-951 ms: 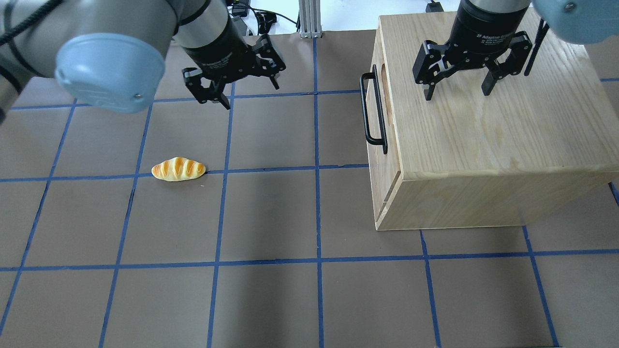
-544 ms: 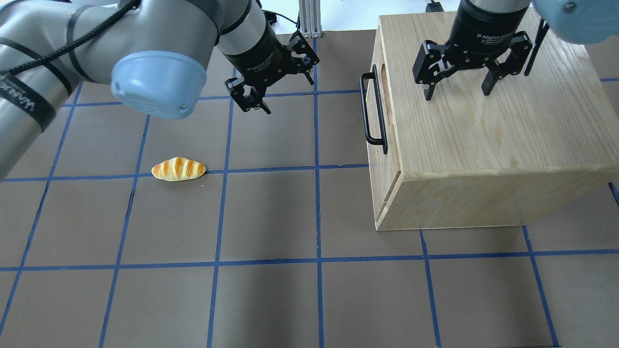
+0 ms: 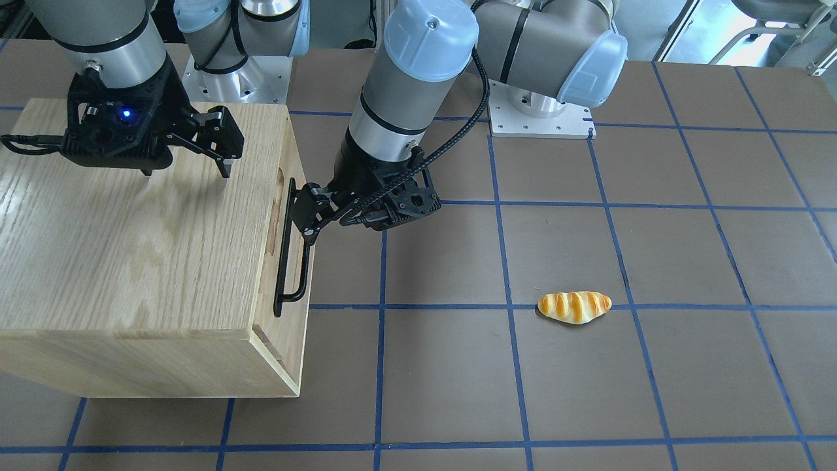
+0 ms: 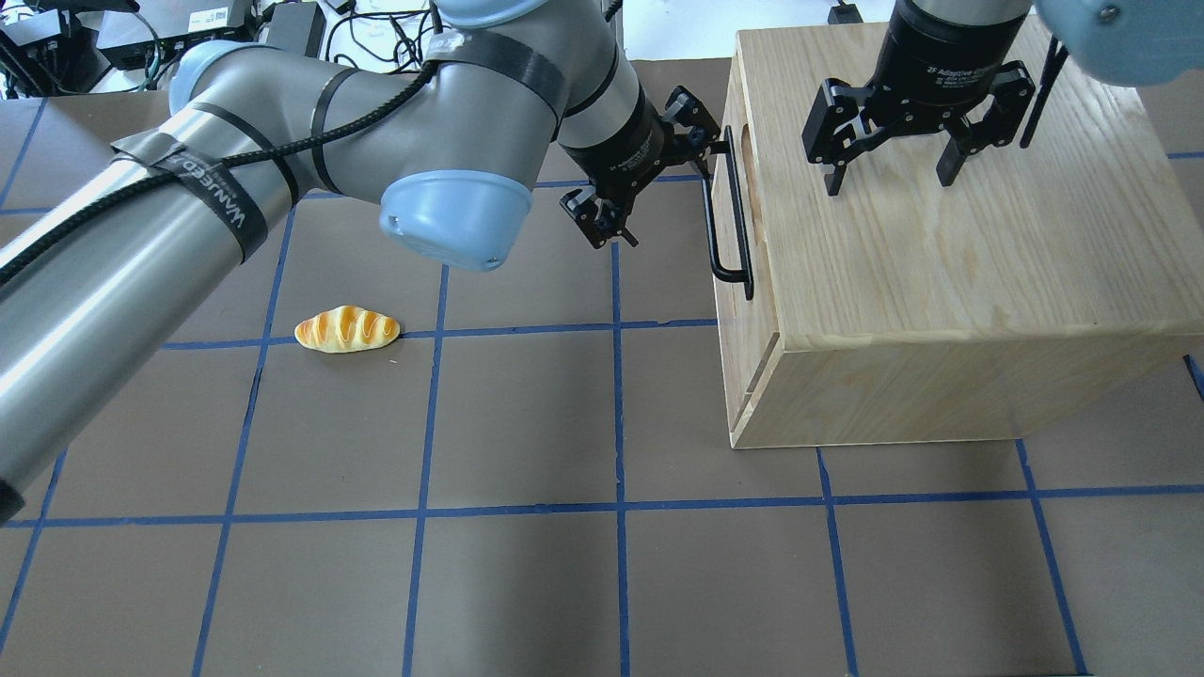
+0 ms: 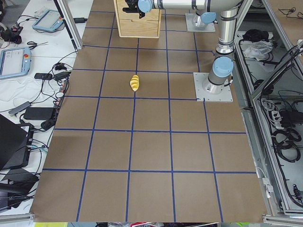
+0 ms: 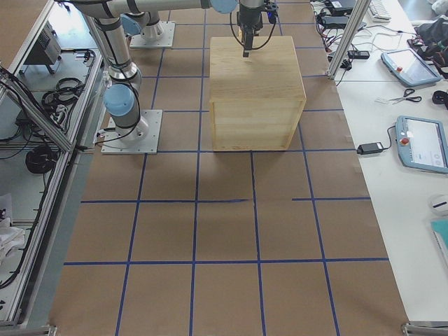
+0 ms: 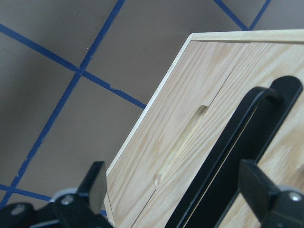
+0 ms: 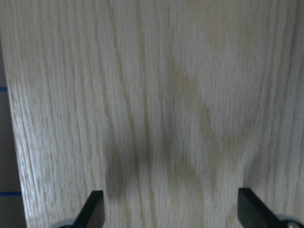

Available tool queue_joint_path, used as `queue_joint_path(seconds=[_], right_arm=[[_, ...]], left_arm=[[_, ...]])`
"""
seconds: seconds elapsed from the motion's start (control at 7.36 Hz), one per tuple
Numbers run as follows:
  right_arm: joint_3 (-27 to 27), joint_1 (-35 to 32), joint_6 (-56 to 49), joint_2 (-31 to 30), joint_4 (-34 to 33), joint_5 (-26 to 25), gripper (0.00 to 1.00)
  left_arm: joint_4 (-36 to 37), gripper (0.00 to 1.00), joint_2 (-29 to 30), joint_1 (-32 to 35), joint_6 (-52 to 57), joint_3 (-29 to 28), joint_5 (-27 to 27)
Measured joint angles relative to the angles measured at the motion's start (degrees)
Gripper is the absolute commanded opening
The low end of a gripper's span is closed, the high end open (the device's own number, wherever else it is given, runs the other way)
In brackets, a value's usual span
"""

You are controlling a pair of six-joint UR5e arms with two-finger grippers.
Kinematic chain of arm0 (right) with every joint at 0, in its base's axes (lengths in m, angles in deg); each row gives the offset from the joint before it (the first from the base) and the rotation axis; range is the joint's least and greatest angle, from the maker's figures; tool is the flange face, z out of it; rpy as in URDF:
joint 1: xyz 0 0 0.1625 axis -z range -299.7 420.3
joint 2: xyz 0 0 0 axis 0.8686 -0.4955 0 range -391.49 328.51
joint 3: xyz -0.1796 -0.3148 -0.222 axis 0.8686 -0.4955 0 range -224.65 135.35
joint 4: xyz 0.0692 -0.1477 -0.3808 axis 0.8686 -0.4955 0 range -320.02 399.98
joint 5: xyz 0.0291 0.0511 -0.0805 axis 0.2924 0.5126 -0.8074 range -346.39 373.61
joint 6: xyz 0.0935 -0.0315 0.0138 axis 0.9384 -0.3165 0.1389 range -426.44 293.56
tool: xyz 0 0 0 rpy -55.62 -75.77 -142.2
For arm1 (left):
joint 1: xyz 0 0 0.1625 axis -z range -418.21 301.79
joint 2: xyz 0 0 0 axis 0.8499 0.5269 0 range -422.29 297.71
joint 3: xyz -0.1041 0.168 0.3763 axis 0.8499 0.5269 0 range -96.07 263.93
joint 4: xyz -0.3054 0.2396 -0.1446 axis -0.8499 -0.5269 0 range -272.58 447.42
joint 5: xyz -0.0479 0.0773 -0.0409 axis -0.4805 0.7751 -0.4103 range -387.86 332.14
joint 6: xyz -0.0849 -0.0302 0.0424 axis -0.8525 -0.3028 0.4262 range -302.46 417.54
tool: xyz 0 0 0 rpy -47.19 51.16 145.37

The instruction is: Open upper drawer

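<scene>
The table (image 4: 527, 583) is covered by a brown mat that is divided into squares by blue tape lines. On the robot's right half of it a light oak cabinet (image 4: 941, 244) is set, with its front turned toward the table's middle.

The left arm (image 4: 188, 235) is stretched across the mat toward that front.

The upper drawer (image 3: 290, 154) is seen shut, its panel (image 7: 209, 71) flush with the cabinet's front face. An oblong finger-slot (image 7: 183, 142) is cut into the panel. A long black bar handle (image 4: 722, 226) is mounted just beside the slot, parallel to it.

The left gripper (image 4: 663, 202) is held at the handle. Its fingers (image 7: 97, 185) are spread wide. In the left wrist view the bar (image 7: 228, 142) is framed between the two fingertips. Whether the bar is touched by either finger cannot be told.

The right gripper (image 4: 889, 183) is held over the cabinet's top board. Its fingers (image 4: 832, 179) are likewise spread, and only bare wood grain is seen between them in the right wrist view. Contact with the board cannot be judged.

A small toy bread roll (image 4: 348, 329) is laid on a blue line on the robot's left half of the table, well apart from the cabinet.
</scene>
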Motion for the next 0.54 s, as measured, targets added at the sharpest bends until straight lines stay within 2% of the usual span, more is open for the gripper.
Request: queue_joint_path(seconds=[0.54], right_arm=[[0.0, 0.0, 0.0, 0.0, 0.0, 0.0, 1.00]], left_arm=[[1.0, 1.00, 1.8, 1.1, 0.0, 0.1, -0.1]])
